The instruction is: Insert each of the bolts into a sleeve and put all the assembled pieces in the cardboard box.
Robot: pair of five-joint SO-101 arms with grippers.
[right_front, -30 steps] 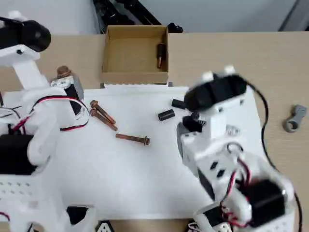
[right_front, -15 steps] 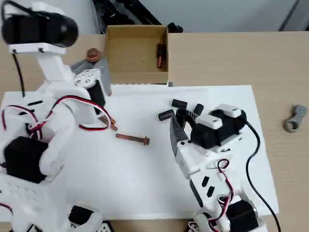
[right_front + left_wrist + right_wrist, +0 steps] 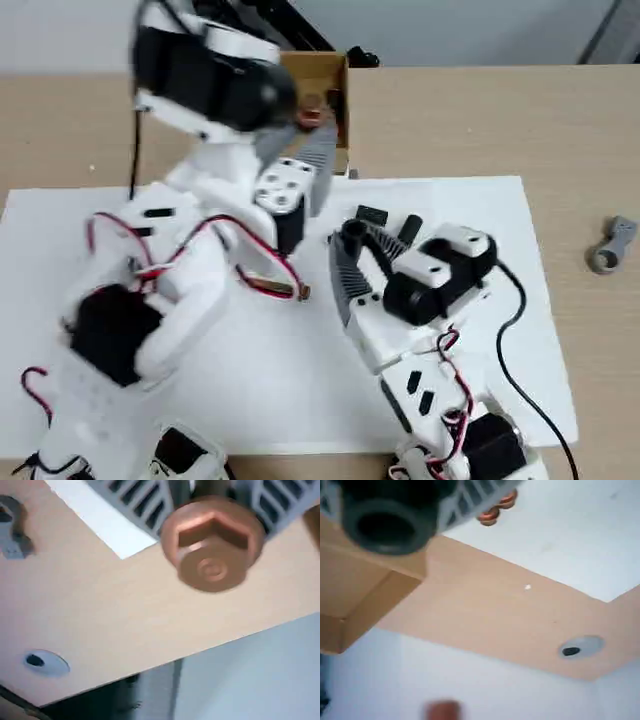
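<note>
Nearest the bases, the right end effector (image 3: 352, 236) is clamped on a black sleeve (image 3: 387, 524) low over the white sheet (image 3: 300, 400), with the bore end-on to its wrist camera. Past it and higher, by the cardboard box (image 3: 318, 66), the left end effector (image 3: 306, 130) pinches a copper bolt (image 3: 212, 542) behind the head, shank hidden. My guess: the shank needs lining up with that bore.

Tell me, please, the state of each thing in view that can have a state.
left gripper, shut on the held bolt.
held bolt, clamped, not yet in a sleeve.
right gripper, shut on the held sleeve.
held sleeve, clamped, bore empty.
loose bolt, lying flat on the white sheet.
loose sleeve, lying on the sheet.
second loose sleeve, the same.
cardboard box, open on top.
</note>
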